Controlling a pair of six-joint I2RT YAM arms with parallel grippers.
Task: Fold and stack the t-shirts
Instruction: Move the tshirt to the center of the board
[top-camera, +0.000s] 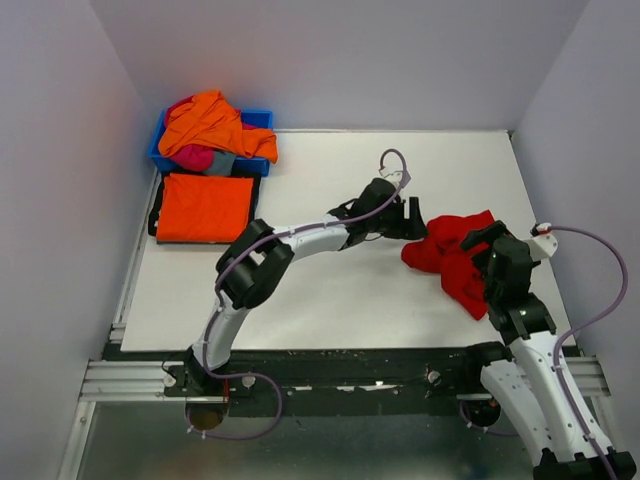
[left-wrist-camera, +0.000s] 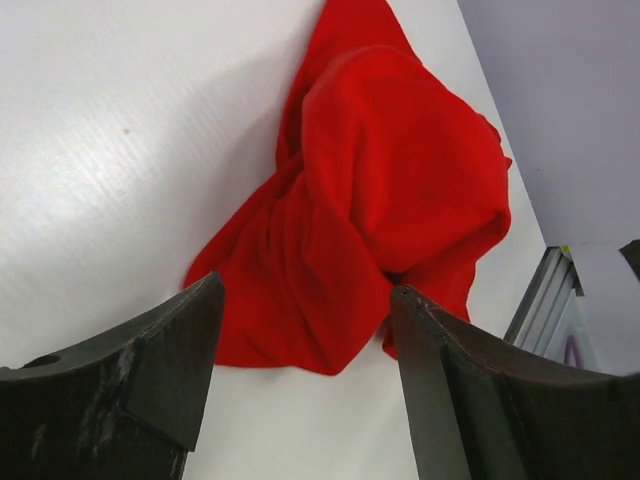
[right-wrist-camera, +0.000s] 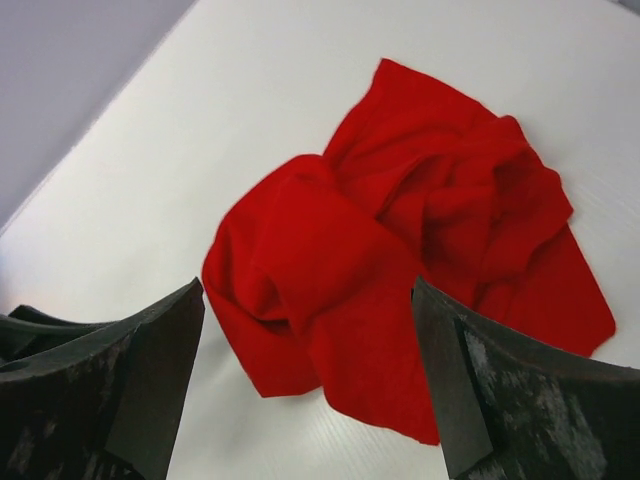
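Observation:
A crumpled bright red t-shirt (top-camera: 455, 255) lies on the white table at the right; it also shows in the left wrist view (left-wrist-camera: 370, 200) and the right wrist view (right-wrist-camera: 400, 250). My left gripper (top-camera: 412, 218) is open and empty just left of the shirt's far edge, apart from it (left-wrist-camera: 305, 300). My right gripper (top-camera: 490, 262) is open and empty over the shirt's near right part (right-wrist-camera: 305, 300). An orange t-shirt (top-camera: 205, 207) lies folded flat at the far left. Crumpled orange (top-camera: 205, 122), magenta-pink (top-camera: 195, 156) and grey (top-camera: 222, 163) shirts fill a blue bin (top-camera: 262, 118).
Grey walls close in the table on the left, back and right. The black and aluminium frame (top-camera: 330, 375) with the arm bases runs along the near edge. A purple cable (top-camera: 395, 160) loops above the left wrist.

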